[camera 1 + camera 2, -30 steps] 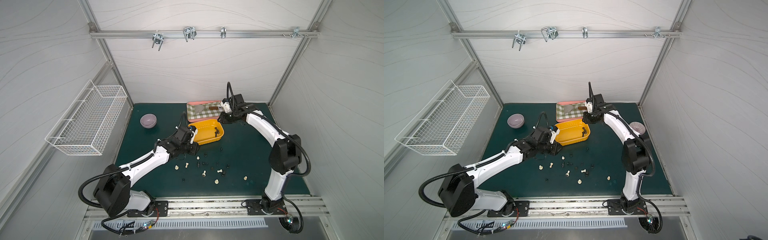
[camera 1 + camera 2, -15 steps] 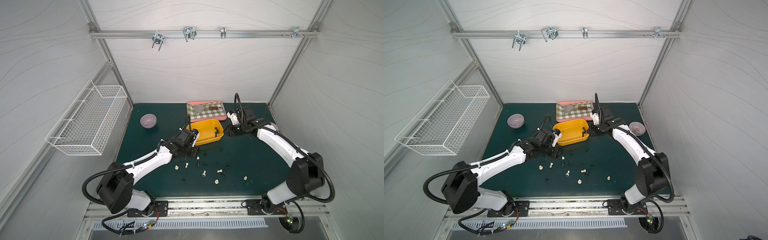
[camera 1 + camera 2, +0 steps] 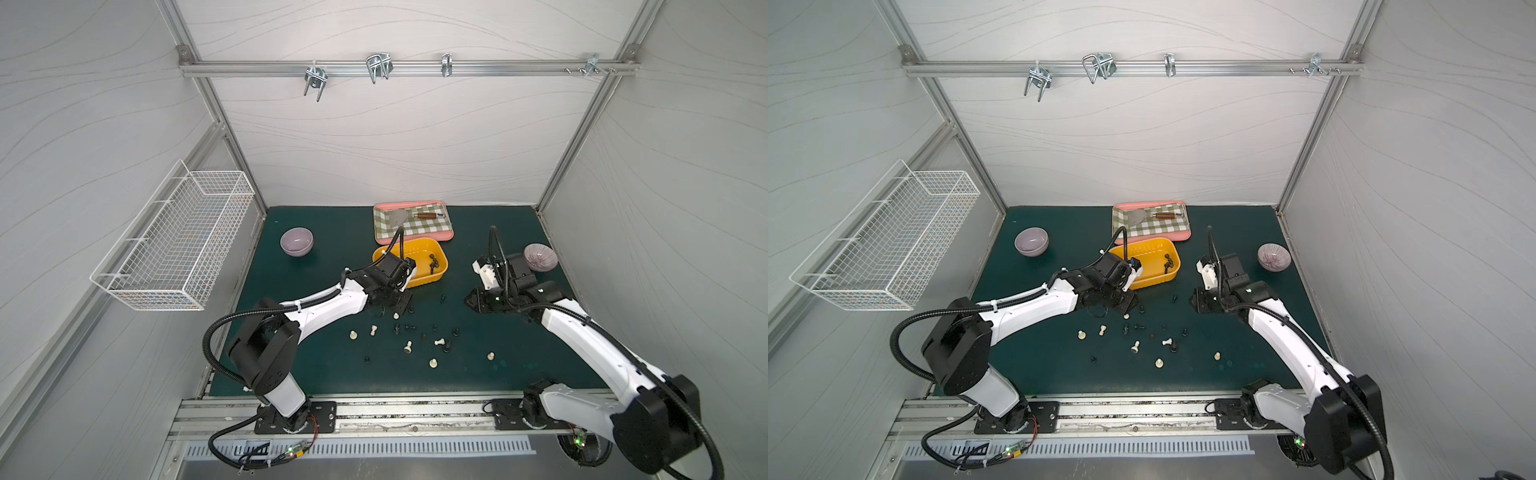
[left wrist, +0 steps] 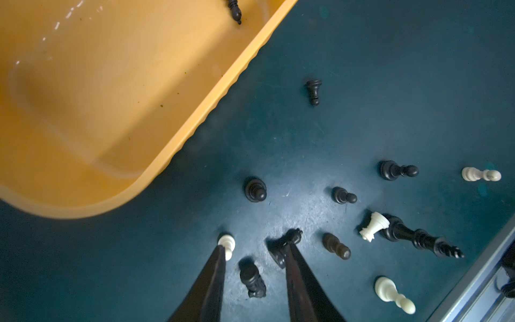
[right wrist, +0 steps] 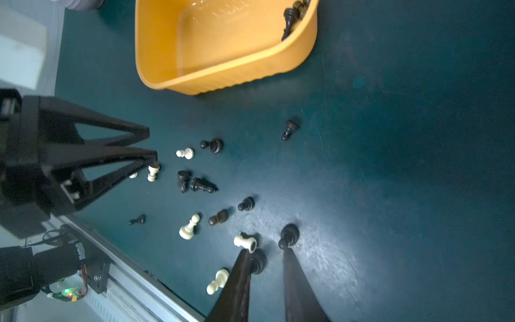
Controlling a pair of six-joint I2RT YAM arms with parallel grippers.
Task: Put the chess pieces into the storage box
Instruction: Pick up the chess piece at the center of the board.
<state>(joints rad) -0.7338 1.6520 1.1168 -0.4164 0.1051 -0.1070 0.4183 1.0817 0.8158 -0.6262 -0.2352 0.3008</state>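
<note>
Only black pieces (image 3: 433, 264) in box (image 3: 415, 254)

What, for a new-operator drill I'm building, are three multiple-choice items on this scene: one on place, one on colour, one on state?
1. Relative to the storage box, the pink tray stands:
A. behind it, toward the back wall
B. in front of it, toward the arms' bases
C. stacked on top of it

2. The chess pieces lying in the box are:
A. cream-white
B. dark
C. red

3. The left gripper has its fingers:
A. pressed together
B. apart
C. out of view

Key:
1 A, since both top views show the tray between the box and the wall.
2 B, since only dark figures show inside the box.
3 B, since the left wrist view shows a clear gap between the fingers.
</note>
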